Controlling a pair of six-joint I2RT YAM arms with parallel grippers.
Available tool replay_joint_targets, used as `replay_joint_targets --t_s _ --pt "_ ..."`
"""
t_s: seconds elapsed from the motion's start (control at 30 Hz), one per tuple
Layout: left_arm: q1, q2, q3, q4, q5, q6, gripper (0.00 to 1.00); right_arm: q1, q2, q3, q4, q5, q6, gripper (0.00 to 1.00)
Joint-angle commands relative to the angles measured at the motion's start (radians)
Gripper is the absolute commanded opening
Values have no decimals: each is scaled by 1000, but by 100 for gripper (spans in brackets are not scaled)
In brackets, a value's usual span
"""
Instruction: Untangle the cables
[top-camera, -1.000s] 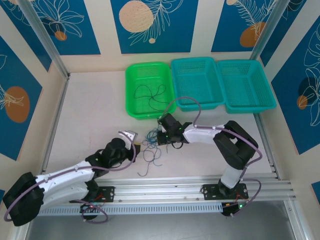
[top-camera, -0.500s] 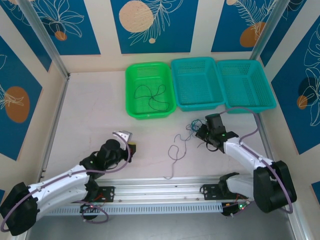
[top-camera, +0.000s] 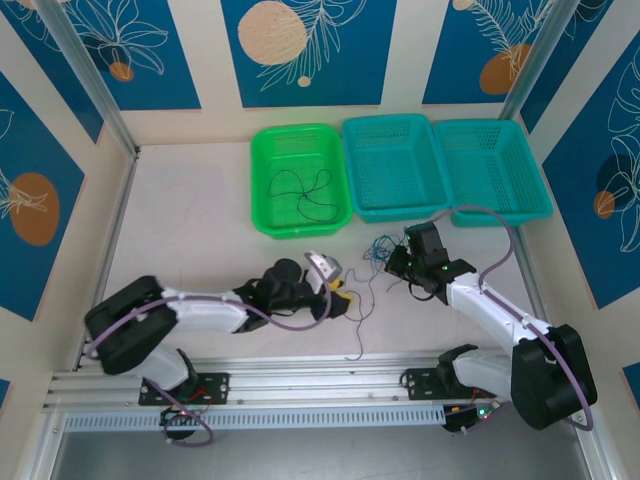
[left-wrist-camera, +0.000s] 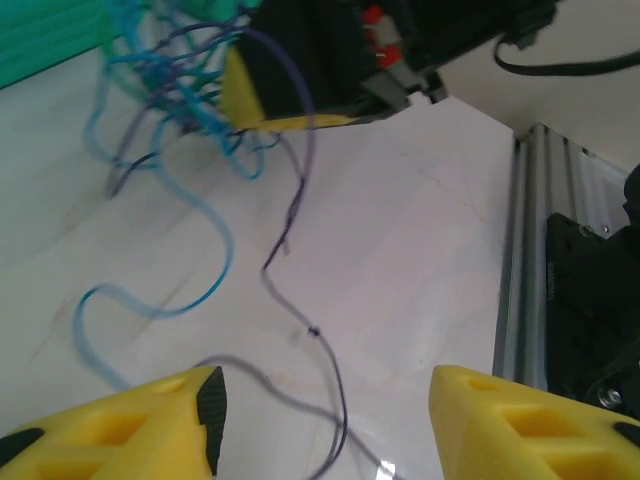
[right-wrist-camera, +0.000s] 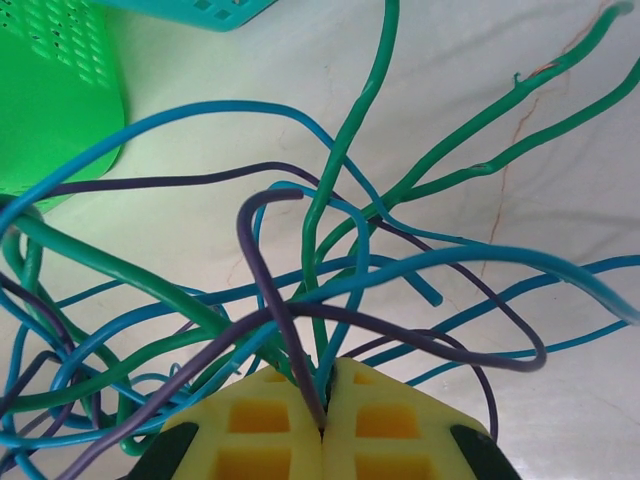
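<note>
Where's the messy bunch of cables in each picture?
Top external: cables right of centre, at the right gripper.
Left wrist: top left.
Right wrist: middle, fanning upward.
Shared landmark: the right gripper's yellow fingers pinching the bunch.
</note>
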Motion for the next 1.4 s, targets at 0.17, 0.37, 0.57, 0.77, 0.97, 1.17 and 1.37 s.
replay_joint_targets --t_s 0.17,0.37,0.57,0.77,0.97,1.17,1.37 --pt "-42 258 118 324 -131 221 61 -5 -25 29 -9 -62 -21 0" --pt "-40 365 194 377 -158 259 60 -6 -31 20 -3 -73 -18 0" --pt "-40 424 251 403 -155 222 29 -7 -30 17 -4 -67 -6 0" --pt "-39 361 179 432 -164 167 0 -57 -39 7 -69 44 55 0" --pt "-22 214 46 382 -257 92 0 -194 -83 -43 -91 84 129 0" --pt "42 87 -91 387 -287 8 0 -410 -103 -84 -113 15 186 0" --pt "161 -111 -235 313 -305 -68 0 -612 -150 -128 -107 -62 178 0"
